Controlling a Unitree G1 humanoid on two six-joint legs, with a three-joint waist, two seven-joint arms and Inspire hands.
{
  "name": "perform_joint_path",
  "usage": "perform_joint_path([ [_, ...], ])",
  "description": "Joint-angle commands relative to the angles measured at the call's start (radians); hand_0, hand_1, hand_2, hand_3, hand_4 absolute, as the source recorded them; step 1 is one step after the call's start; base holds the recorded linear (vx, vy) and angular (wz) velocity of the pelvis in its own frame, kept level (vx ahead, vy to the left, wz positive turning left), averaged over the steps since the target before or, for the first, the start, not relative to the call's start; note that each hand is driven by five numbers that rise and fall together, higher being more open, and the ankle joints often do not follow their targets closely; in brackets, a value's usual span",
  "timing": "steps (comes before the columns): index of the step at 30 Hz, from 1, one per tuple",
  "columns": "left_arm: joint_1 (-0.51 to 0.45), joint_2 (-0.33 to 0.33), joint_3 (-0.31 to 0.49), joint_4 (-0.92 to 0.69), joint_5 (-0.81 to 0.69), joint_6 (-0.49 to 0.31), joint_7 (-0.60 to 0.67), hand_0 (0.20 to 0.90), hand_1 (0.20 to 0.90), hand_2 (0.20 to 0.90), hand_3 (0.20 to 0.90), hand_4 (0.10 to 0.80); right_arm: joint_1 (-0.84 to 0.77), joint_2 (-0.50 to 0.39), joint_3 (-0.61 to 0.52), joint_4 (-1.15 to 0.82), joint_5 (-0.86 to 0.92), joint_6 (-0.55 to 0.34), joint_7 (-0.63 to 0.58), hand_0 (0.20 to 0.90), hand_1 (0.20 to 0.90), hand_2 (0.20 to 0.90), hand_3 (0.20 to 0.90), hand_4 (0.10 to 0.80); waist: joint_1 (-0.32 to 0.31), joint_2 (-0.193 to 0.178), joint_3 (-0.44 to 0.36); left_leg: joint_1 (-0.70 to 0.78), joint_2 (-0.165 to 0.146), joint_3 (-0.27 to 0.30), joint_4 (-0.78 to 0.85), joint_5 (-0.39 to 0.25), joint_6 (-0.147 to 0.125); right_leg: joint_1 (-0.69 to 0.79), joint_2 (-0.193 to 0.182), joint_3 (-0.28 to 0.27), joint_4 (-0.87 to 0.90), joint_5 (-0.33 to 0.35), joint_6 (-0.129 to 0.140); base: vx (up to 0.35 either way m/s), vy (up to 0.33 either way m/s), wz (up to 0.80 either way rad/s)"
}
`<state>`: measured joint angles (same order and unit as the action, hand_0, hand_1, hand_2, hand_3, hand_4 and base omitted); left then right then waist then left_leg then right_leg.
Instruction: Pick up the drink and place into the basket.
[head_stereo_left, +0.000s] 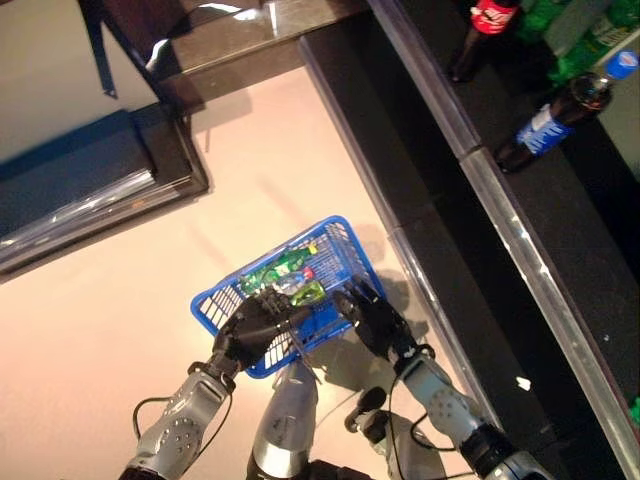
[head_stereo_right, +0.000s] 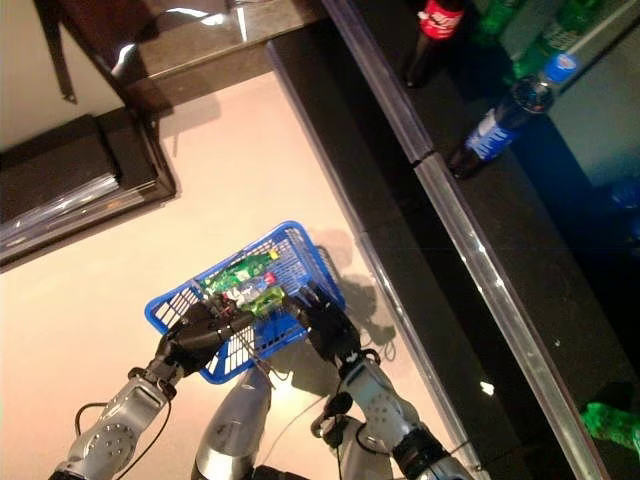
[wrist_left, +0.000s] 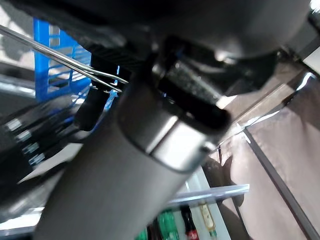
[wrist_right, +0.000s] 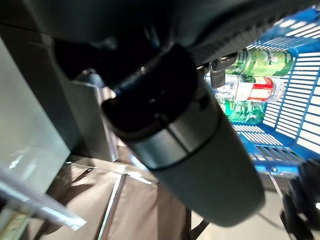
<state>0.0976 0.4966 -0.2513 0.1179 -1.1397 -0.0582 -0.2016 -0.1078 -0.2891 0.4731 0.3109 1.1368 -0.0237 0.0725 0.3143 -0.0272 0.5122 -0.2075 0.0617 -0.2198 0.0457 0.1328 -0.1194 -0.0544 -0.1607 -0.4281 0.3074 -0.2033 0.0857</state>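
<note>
The blue plastic lattice basket (head_stereo_left: 340, 240) hung above the pale floor, holding green plastic drink bottles (head_stereo_left: 283, 266) and a clear bottle with a red label (wrist_right: 250, 90). The left hand (head_stereo_left: 255, 325) curled round the basket's near rim and thin wire handle (wrist_left: 65, 62). The right hand (head_stereo_left: 372, 318) was moving, open, over the basket's right part, just beside the bottles.

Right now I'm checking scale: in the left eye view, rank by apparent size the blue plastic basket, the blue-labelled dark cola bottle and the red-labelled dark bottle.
1. Blue plastic basket, largest.
2. Blue-labelled dark cola bottle.
3. Red-labelled dark bottle, smallest, though cut off by the frame edge, so unsure.
</note>
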Motion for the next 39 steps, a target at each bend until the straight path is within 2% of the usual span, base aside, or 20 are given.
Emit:
perform_joint_path([
  [1,-0.019,-0.099,-0.034,-0.246,0.049,-0.212,-0.112,0.300,0.300,0.300,0.200,0.100,0.041,-0.022,0.022,-0.096,-0.054,-0.001,0.133,0.900,0.900,0.900,0.900,0.800,-0.051,0.018,-0.149,0.089,-0.014,0.085,-0.074,-0.026,0.062,-0.009,0.032,0.031,-0.100,0.146,0.000,0.015,-0.024,-0.23],
  [8,0.022,-0.130,-0.017,-0.017,0.238,-0.279,0.072,0.300,0.300,0.300,0.200,0.100,0.167,-0.041,0.004,-0.114,-0.110,0.045,0.212,0.900,0.900,0.900,0.900,0.800,-0.122,0.001,-0.237,0.143,0.015,0.142,-0.113,-0.013,0.045,0.044,0.039,0.090,-0.166,0.170,0.020,0.058,0.014,-0.27],
  [14,0.077,-0.185,0.042,0.258,0.282,-0.260,0.145,0.300,0.300,0.300,0.200,0.100,0.283,-0.028,-0.071,-0.001,-0.232,0.045,0.219,0.900,0.900,0.900,0.900,0.800,-0.183,-0.003,-0.324,0.186,0.048,0.225,-0.133,-0.015,0.028,0.093,0.019,0.139,-0.232,0.197,0.043,0.084,0.041,-0.37],
  [15,0.087,-0.195,0.062,0.309,0.263,-0.227,0.157,0.300,0.300,0.300,0.200,0.100,0.301,-0.026,-0.095,0.035,-0.259,0.037,0.205,0.900,0.900,0.900,0.900,0.800,-0.196,-0.004,-0.337,0.193,0.055,0.245,-0.133,-0.018,0.025,0.101,0.014,0.149,-0.243,0.201,0.048,0.079,0.043,-0.38],
  [16,0.095,-0.215,0.089,0.402,0.258,-0.228,0.136,0.300,0.300,0.300,0.200,0.100,0.318,-0.017,-0.126,0.099,-0.300,0.024,0.212,0.900,0.900,0.900,0.900,0.800,-0.211,-0.004,-0.350,0.202,0.061,0.264,-0.133,-0.022,0.023,0.111,0.008,0.157,-0.254,0.205,0.053,0.071,0.037,-0.33],
  [18,0.097,-0.226,0.107,0.465,0.282,-0.226,0.141,0.300,0.300,0.300,0.200,0.100,0.324,-0.008,-0.150,0.157,-0.333,0.006,0.203,0.900,0.900,0.900,0.900,0.800,-0.221,-0.003,-0.359,0.208,0.065,0.278,-0.133,-0.026,0.021,0.119,0.003,0.164,-0.262,0.207,0.057,0.064,0.029,-0.29],
  [19,0.083,-0.250,0.133,0.580,0.272,-0.208,0.142,0.300,0.300,0.300,0.200,0.100,0.319,0.013,-0.184,0.251,-0.375,-0.009,0.188,0.900,0.900,0.900,0.900,0.800,-0.235,-0.003,-0.371,0.217,0.068,0.294,-0.133,-0.032,0.021,0.128,-0.003,0.175,-0.270,0.211,0.063,0.067,0.030,-0.30],
  [21,0.070,-0.265,0.158,0.659,0.269,-0.190,0.147,0.300,0.300,0.300,0.200,0.100,0.312,0.026,-0.204,0.323,-0.411,-0.023,0.167,0.900,0.900,0.900,0.900,0.800,-0.244,-0.003,-0.378,0.226,0.068,0.304,-0.133,-0.039,0.022,0.136,-0.009,0.181,-0.274,0.211,0.067,0.079,0.033,-0.22],
  [22,0.053,-0.275,0.186,0.742,0.302,-0.189,0.152,0.300,0.300,0.300,0.200,0.100,0.303,0.036,-0.221,0.403,-0.448,-0.040,0.156,0.900,0.900,0.900,0.900,0.800,-0.254,-0.004,-0.388,0.235,0.068,0.315,-0.133,-0.047,0.023,0.141,-0.014,0.188,-0.277,0.210,0.070,0.097,0.046,-0.24],
  [26,0.014,-0.276,0.216,0.922,0.391,-0.166,0.177,0.300,0.300,0.300,0.200,0.100,0.278,0.052,-0.250,0.605,-0.534,-0.079,0.123,0.900,0.900,0.900,0.900,0.800,-0.275,-0.004,-0.408,0.265,0.067,0.358,-0.133,-0.072,0.029,0.148,-0.039,0.203,-0.279,0.216,0.086,0.080,0.056,-0.27],
  [27,0.008,-0.271,0.225,0.980,0.423,-0.166,0.173,0.300,0.300,0.300,0.200,0.100,0.271,0.055,-0.259,0.687,-0.619,-0.103,0.087,0.900,0.900,0.900,0.900,0.800,-0.279,-0.004,-0.417,0.278,0.070,0.384,-0.133,-0.080,0.028,0.152,-0.053,0.196,-0.287,0.225,0.095,0.061,0.067,-0.18],
  [33,0.001,-0.269,0.250,1.072,0.404,-0.183,0.152,0.300,0.300,0.300,0.200,0.100,0.255,0.062,-0.321,0.878,-0.794,-0.159,-0.036,0.900,0.900,0.900,0.900,0.800,-0.284,0.003,-0.433,0.304,0.087,0.441,-0.133,-0.098,0.025,0.159,-0.070,0.183,-0.303,0.232,0.104,0.016,0.038,-0.52],
  [39,-0.021,-0.287,0.254,1.084,0.368,-0.187,0.135,0.300,0.300,0.300,0.200,0.100,0.261,0.078,-0.319,0.925,-0.849,-0.162,-0.072,0.900,0.900,0.900,0.900,0.800,-0.284,0.003,-0.439,0.299,0.087,0.429,-0.133,-0.103,0.023,0.160,-0.062,0.187,-0.312,0.227,0.097,-0.029,0.004,-0.08],
])
